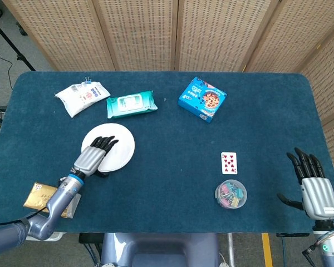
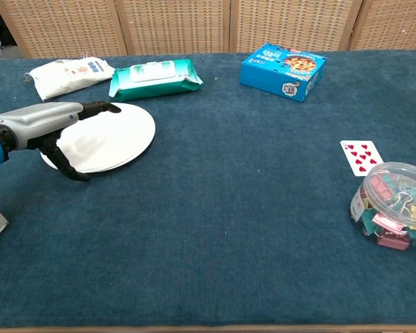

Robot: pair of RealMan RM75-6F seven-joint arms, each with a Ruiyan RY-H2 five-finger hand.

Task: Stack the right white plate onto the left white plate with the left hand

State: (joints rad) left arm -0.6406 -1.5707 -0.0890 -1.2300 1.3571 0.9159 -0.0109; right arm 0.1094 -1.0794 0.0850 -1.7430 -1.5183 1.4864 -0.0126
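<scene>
On my right side I see a clear round tub (image 1: 231,194) near the table's (image 1: 167,222) front edge, filled with coloured binder clips (image 2: 395,215); a playing card (image 1: 229,162) with red hearts lies just beyond it. My left hand (image 1: 94,156) lies over the near-left edge of the white plate (image 1: 119,146), fingers (image 2: 100,107) stretched flat above its surface and the thumb hanging down at the rim; I cannot tell whether it grips the plate or only rests over it. From either camera I can make out only one white disc, so I cannot say whether two plates sit there stacked.

Only the head view gives me my right hand (image 1: 314,189), held level at the table's front right corner, fingers spread and holding nothing, and a gold packet (image 1: 42,196) partly under my left forearm. The chest view cuts the tub at its right edge. Along the far side sit a white pouch (image 1: 82,98), a green wipes pack (image 1: 131,104) and a blue cookie box (image 1: 202,99)
</scene>
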